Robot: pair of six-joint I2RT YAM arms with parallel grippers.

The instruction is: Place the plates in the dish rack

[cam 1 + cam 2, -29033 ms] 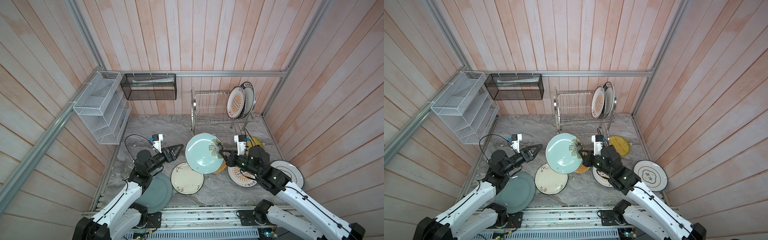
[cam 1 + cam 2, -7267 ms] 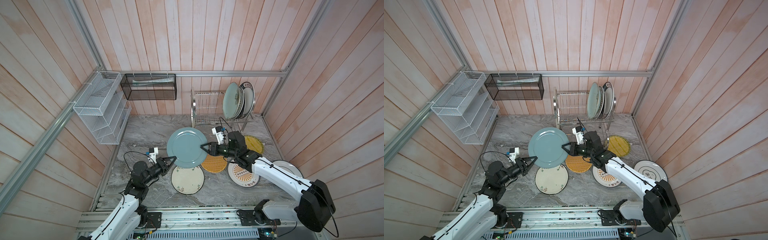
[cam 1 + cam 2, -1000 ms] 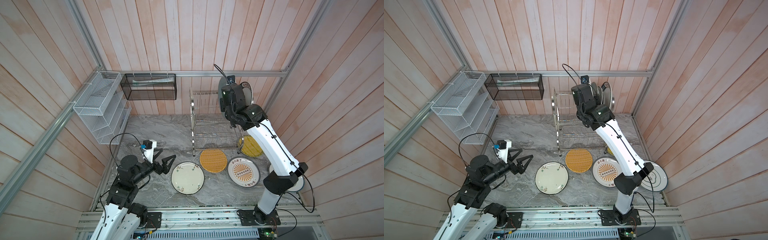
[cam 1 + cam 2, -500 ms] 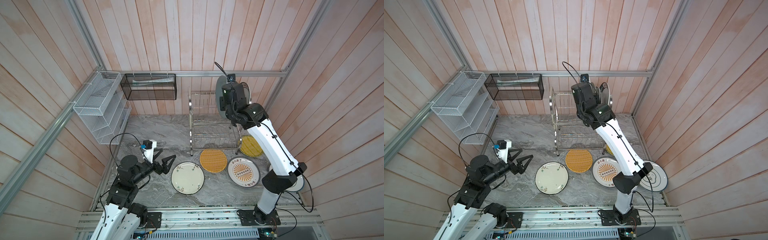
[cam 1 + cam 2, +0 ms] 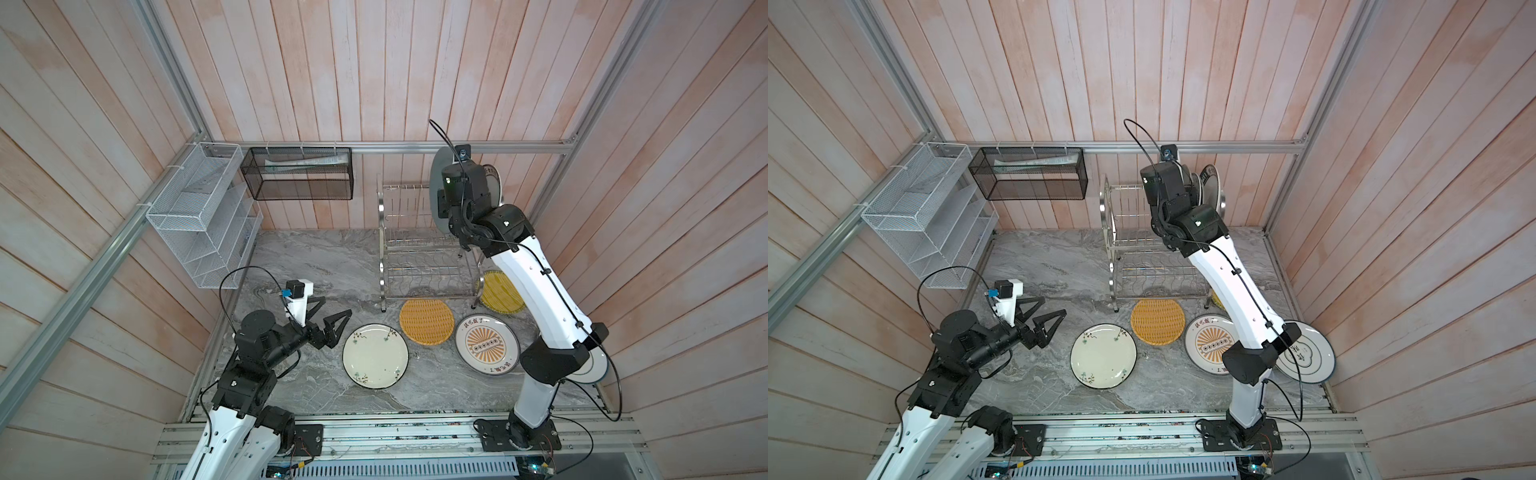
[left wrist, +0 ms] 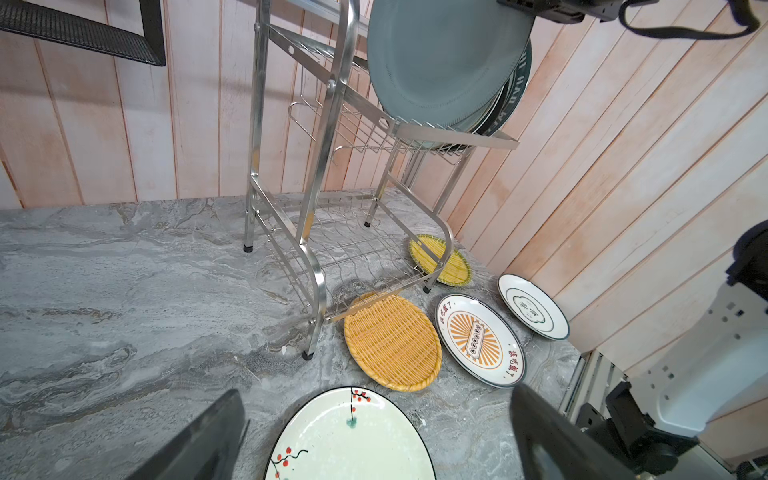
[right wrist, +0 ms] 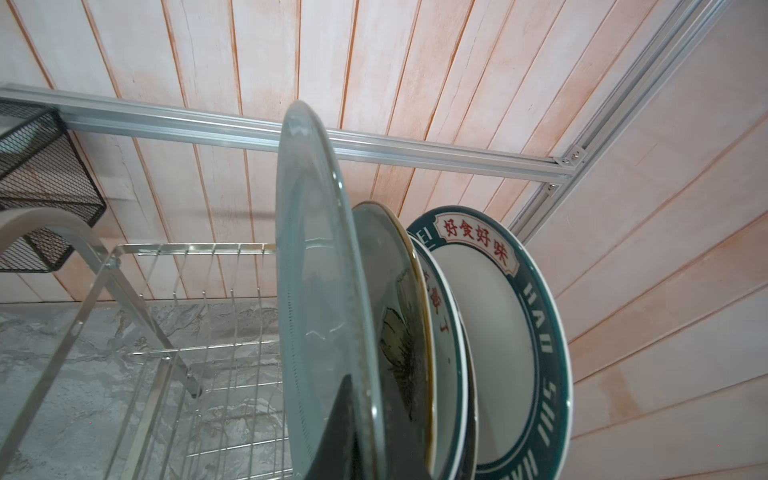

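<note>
The right gripper (image 7: 368, 444) clamps the rim of the round grey-blue plate (image 6: 440, 58), upright in the upper tier of the shiny steel wire dish rack (image 5: 415, 257) at the back edge of the grey marble tabletop (image 5: 299, 257), while the left gripper (image 5: 336, 306) hovers wide open near its left edge.

Both top views high, looking down on whole table (image 5: 316, 257) (image 5: 1059, 257), left wrist view low, facing rack (image 6: 318, 286), right wrist view near grey plate (image 7: 324, 291), edge-on, rack in all views
</note>
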